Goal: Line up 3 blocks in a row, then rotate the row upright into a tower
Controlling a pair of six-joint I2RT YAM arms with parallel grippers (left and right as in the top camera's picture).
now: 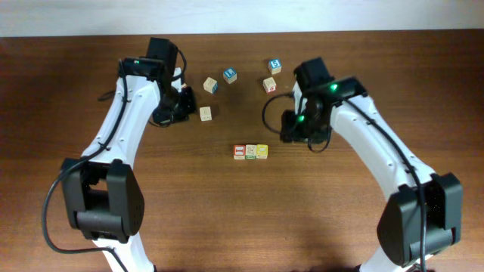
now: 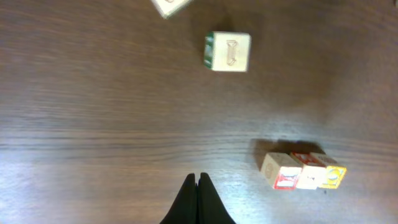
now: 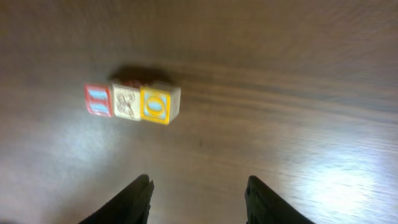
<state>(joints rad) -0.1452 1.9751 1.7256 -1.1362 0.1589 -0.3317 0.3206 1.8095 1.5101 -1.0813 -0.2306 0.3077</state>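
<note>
Dark brown wood makes up the table (image 1: 249,219). About at its middle, three small blocks sit in a tight row with their side faces touching. The red block (image 1: 240,152) is at the end toward the table's left edge. The green-marked block (image 1: 251,151) is in the middle, and the yellow block (image 1: 262,151) is at the end toward the right edge. Neither tool touches the row.

The left tool (image 2: 198,193) is closed on nothing, its two black fingers (image 2: 189,202) pressed flat together above bare wood. It hangs over the far left part of the table, apart from the row. A pale cube (image 1: 205,113) lies near it, and the left wrist view shows a green side on that cube.

The right tool (image 3: 199,186) stands open and empty, its fingers (image 3: 140,199) set well apart. It hovers on the right-edge side of the row. In the right wrist view the row lies ahead of it and off to one side.

Four more cubes lie scattered nearer the far edge. The first blue cube (image 1: 210,85) and the second blue cube (image 1: 229,75) are close together. The third blue cube (image 1: 274,66) sits further toward the right edge, with a red-marked cube (image 1: 269,84) just beside it.
</note>
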